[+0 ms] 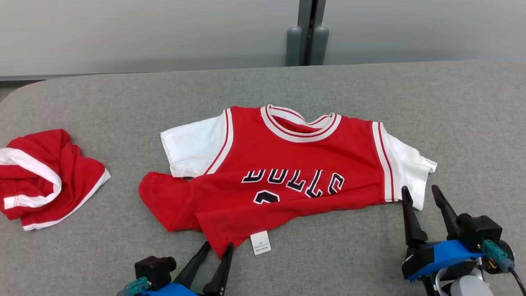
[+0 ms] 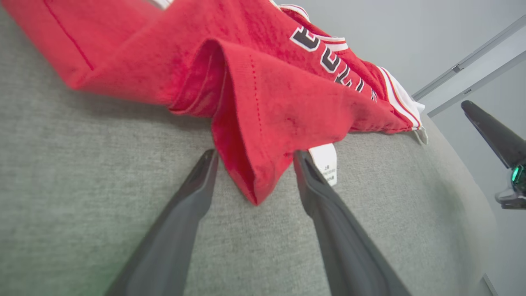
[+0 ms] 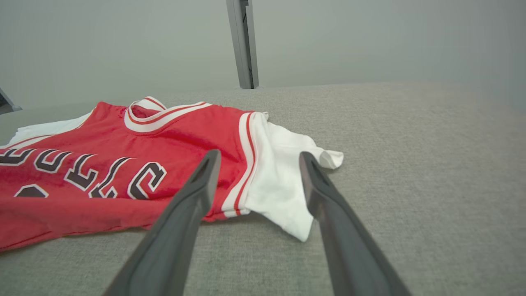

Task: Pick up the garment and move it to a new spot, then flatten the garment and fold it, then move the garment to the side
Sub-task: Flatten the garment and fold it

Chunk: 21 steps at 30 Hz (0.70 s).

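The red jersey point(image 1: 287, 164) lies in the middle of the grey table point(image 1: 370, 90), collar away from the robot, but not flat: its lower part is twisted and bunched toward the robot's left, and a white label point(image 1: 260, 242) sticks out from under the hem. I think this is why both arms are low at the near edge. The left gripper point(image 1: 218, 245) has its fingers spread, and a folded corner of the hem points into the gap between them, not pinched. The right gripper point(image 1: 419, 188) is also spread wide, just at the lower edge of the white sleeve, holding nothing. It looks like preparation to pull the cloth flat. A second red piece with white trim point(image 1: 45, 176) lies crumpled well apart on the robot's left, and it may be in the way if the jersey goes to that side.
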{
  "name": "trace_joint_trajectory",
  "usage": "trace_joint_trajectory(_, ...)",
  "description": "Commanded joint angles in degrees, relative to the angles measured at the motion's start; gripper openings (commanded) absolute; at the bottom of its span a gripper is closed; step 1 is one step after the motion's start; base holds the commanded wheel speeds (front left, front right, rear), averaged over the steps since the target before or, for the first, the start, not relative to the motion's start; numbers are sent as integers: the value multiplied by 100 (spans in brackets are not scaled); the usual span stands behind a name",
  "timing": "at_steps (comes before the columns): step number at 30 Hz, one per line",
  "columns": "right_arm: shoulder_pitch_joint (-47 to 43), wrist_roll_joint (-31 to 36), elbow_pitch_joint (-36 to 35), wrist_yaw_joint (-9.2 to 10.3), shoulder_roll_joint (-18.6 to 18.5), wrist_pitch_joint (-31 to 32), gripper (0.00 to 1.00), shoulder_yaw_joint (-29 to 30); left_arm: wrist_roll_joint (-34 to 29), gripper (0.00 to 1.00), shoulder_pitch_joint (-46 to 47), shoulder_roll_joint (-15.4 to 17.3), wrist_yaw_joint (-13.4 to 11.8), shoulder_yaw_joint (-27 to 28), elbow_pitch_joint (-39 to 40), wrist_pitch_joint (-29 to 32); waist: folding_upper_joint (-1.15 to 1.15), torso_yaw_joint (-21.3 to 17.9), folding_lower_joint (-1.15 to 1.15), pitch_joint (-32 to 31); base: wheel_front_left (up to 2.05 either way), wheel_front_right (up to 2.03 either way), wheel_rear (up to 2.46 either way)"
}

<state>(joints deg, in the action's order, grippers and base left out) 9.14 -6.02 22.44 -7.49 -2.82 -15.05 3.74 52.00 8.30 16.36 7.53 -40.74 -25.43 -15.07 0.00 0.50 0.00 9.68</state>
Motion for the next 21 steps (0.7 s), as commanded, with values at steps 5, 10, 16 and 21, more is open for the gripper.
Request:
trace_joint_trajectory(5,66,-22,-65,0,-18,-19,100,-32,333,43,200,161,-8,-236,135,-15,0,-39,0,40,0,0,0)
trace_joint_trajectory(10,10,-75,-30,0,-18,-19,100,18,466,0,137,250,-8,-170,183,-15,0,-16,0,-39,0,0,0)
trace_joint_trajectory(16,-215,-181,108,0,-17,-19,100,122,483,0,-204,226,-8,244,83,-15,0,77,0,-393,0,0,0)
trace_joint_trajectory(21,-393,-293,215,0,-17,-19,100,76,371,0,-518,291,-9,580,-1,-16,0,127,0,-697,0,0,0)
